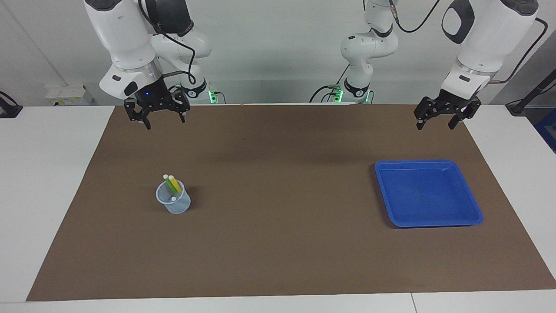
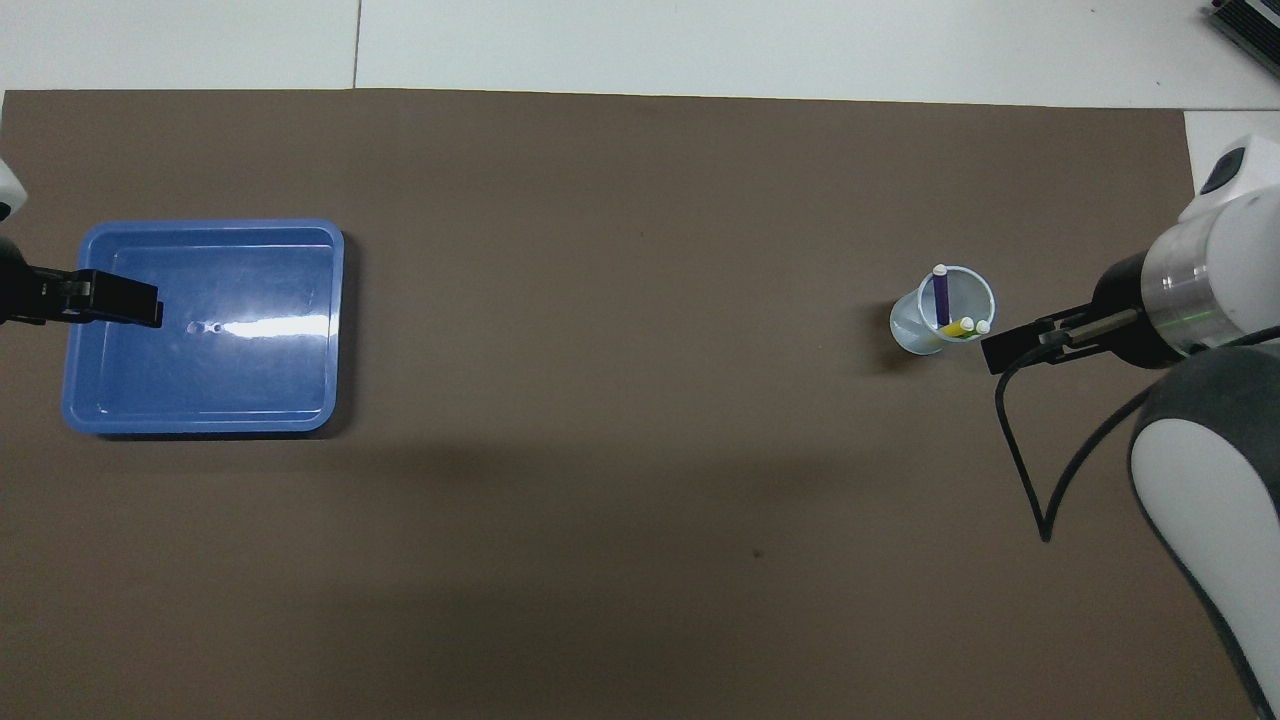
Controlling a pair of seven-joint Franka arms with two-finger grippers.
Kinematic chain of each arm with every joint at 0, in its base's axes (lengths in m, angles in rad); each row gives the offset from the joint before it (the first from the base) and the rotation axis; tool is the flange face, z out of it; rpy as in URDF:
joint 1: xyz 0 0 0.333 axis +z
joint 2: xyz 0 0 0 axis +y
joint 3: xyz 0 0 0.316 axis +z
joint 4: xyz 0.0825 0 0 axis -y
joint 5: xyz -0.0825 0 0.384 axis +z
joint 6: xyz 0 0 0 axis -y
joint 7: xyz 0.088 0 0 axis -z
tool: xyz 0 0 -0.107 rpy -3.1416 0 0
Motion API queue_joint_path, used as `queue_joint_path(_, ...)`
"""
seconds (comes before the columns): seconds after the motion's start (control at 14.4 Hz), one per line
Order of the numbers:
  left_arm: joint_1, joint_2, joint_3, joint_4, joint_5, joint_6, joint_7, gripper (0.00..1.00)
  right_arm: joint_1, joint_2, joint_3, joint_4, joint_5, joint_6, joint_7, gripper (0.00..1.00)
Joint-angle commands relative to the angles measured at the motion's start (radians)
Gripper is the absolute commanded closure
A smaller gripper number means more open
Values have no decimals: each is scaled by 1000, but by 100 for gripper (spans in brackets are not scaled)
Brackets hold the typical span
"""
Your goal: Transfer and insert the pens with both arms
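A clear plastic cup (image 1: 173,203) (image 2: 915,325) stands on the brown mat toward the right arm's end. The pens stand in it: a purple pen (image 2: 941,298), a yellow pen (image 1: 173,183) (image 2: 957,327) and a green pen (image 1: 170,186) beside the yellow one. White cap ends stick up above the rim. My right gripper (image 1: 165,123) hangs open and empty high over the mat, near the cup. My left gripper (image 1: 435,126) hangs open and empty over the mat at the left arm's end.
A blue tray (image 1: 384,191) (image 2: 210,228) with nothing in it lies on the mat toward the left arm's end. The brown mat (image 1: 278,208) covers most of the white table. A black cable (image 2: 1015,450) loops off the right wrist.
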Motion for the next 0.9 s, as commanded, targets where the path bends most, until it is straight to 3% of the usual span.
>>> queue_joint_path(0.0,4,-18,-4,-6,20,-16,5,0,-2,24,-2,41,13,-27,18,0)
queue_joint_path(0.84,4,-18,-4,-6,20,-16,7,0,-9,24,-2,37,19,-13,34,0)
